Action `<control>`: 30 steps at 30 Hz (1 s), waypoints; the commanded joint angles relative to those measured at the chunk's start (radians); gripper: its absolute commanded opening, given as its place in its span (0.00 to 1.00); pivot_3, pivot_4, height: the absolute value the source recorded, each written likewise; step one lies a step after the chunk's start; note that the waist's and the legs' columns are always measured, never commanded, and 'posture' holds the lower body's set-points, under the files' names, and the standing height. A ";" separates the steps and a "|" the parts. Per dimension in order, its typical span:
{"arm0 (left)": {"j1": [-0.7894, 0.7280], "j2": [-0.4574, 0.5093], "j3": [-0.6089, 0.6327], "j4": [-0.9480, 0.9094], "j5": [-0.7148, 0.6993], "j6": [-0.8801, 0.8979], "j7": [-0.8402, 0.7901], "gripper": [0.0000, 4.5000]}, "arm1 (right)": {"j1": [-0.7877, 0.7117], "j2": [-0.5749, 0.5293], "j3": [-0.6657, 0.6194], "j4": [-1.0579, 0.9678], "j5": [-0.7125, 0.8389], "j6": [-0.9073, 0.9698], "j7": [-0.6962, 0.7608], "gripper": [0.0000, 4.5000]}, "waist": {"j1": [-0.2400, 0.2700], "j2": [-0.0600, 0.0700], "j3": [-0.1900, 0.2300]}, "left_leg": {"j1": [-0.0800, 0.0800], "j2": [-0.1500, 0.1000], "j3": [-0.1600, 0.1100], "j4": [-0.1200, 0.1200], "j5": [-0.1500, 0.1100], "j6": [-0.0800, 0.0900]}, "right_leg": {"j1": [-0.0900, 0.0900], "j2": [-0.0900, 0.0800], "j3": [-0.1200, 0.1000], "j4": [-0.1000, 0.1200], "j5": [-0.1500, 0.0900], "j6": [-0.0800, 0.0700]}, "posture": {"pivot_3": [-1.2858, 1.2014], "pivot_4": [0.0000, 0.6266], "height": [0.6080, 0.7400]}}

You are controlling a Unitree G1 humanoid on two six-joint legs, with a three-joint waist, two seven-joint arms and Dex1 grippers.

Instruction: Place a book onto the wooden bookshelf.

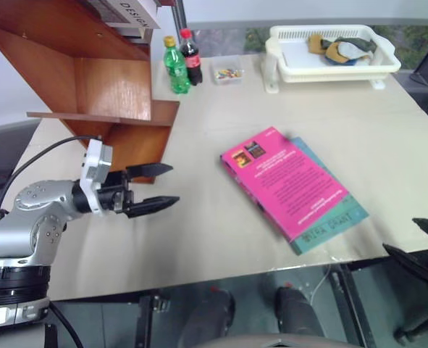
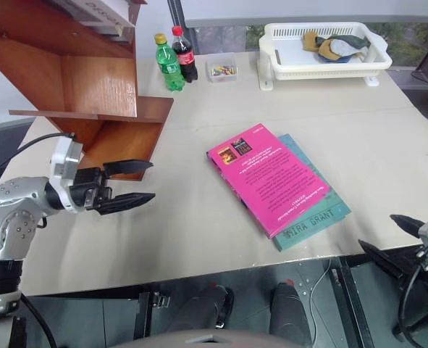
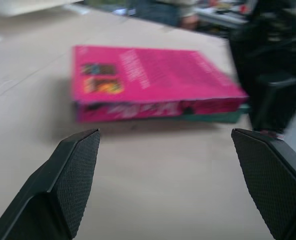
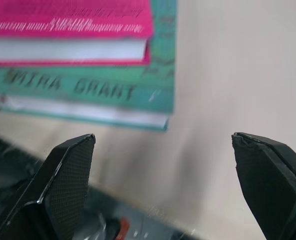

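Left eye view: book (image 1: 286,181) lies mid-table, bare table (image 1: 199,232) between it and both wide-spread fingers.

The teal-green book (image 4: 87,90) bears "MIRA GRANT" in dark capitals along its exposed cover edge, beneath the pink book (image 2: 268,177), whose fine white cover text is illegible. An item on the wooden bookshelf (image 1: 90,80) shows "DESIGN" (image 1: 135,12).
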 commanded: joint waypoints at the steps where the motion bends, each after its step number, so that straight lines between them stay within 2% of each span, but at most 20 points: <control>1: -0.004 0.005 -0.022 -0.097 -0.042 -0.010 -0.065 1.00 | -0.041 -0.030 0.022 -0.007 0.013 0.016 -0.011 0.87 | 0.000 0.000 0.000 | 0.000 0.000 0.000 0.000 0.000 0.000 | 0.000 0.000 0.000 0.000 0.000 0.000 | 0.52 0.24 1.00; 3: 0.003 0.008 -0.039 -0.133 -0.043 -0.025 -0.098 1.00 | -0.064 -0.044 0.038 -0.023 0.030 0.034 -0.009 0.70 | 0.000 0.000 0.000 | 0.000 0.000 0.000 0.000 0.000 0.000 | 0.000 0.000 0.000 0.000 0.000 0.000 | 0.52 0.24 1.00; 9: 0.013 0.024 -0.071 -0.155 -0.016 -0.092 -0.183 1.00 | -0.063 -0.075 0.038 -0.068 0.059 0.056 0.022 0.07 | 0.001 0.001 0.000 | 0.000 0.000 0.000 0.000 0.000 0.000 | 0.000 0.000 0.000 0.000 0.000 0.000 | 0.52 0.24 1.00; 10: 0.016 0.022 -0.070 -0.158 -0.022 -0.088 -0.182 1.00 | -0.067 -0.077 0.039 -0.066 0.057 0.057 0.020 0.01 | 0.000 0.001 0.000 | 0.000 0.000 0.000 0.000 0.000 0.000 | 0.000 0.000 0.000 0.000 0.000 0.000 | 0.52 0.24 1.00; 18: 0.058 -0.001 -0.049 -0.200 -0.063 -0.006 -0.058 1.00 | -0.092 -0.072 0.064 -0.144 0.088 0.057 0.000 0.01 | 0.000 0.001 0.001 | 0.000 0.000 0.000 0.000 0.000 0.000 | 0.000 0.000 0.000 0.000 0.000 0.000 | 0.52 0.24 1.00; 21: 0.075 -0.017 -0.056 -0.231 -0.060 0.062 0.066 1.00 | -0.116 -0.079 0.056 -0.168 0.229 0.144 -0.021 0.01 | 0.001 0.000 0.001 | 0.000 0.000 0.000 0.000 0.000 0.000 | 0.000 0.000 0.000 0.000 0.000 0.000 | 0.52 0.24 1.00; 24: 0.091 -0.021 -0.054 -0.254 -0.073 0.096 0.112 1.00 | -0.137 -0.095 0.052 -0.203 0.310 0.181 -0.040 0.21 | 0.001 0.000 0.001 | 0.000 0.000 0.000 0.000 0.000 0.000 | 0.000 0.000 0.000 0.000 0.000 0.000 | 0.52 0.24 1.00; 29: 0.078 -0.023 -0.054 -0.248 -0.087 0.152 0.174 1.00 | -0.147 -0.105 0.044 -0.285 0.374 0.175 -0.074 0.73 | 0.002 0.001 0.001 | 0.000 0.001 0.000 0.000 0.000 0.000 | 0.000 0.001 0.000 0.000 0.000 0.000 | 0.52 0.24 1.00; 30: 0.073 -0.022 -0.057 -0.242 -0.089 0.165 0.185 1.00 | -0.141 -0.104 0.039 -0.301 0.390 0.173 -0.073 0.80 | 0.002 0.000 0.001 | 0.000 0.001 0.000 0.000 0.000 0.000 | 0.000 0.001 0.000 0.000 0.000 0.000 | 0.52 0.24 1.00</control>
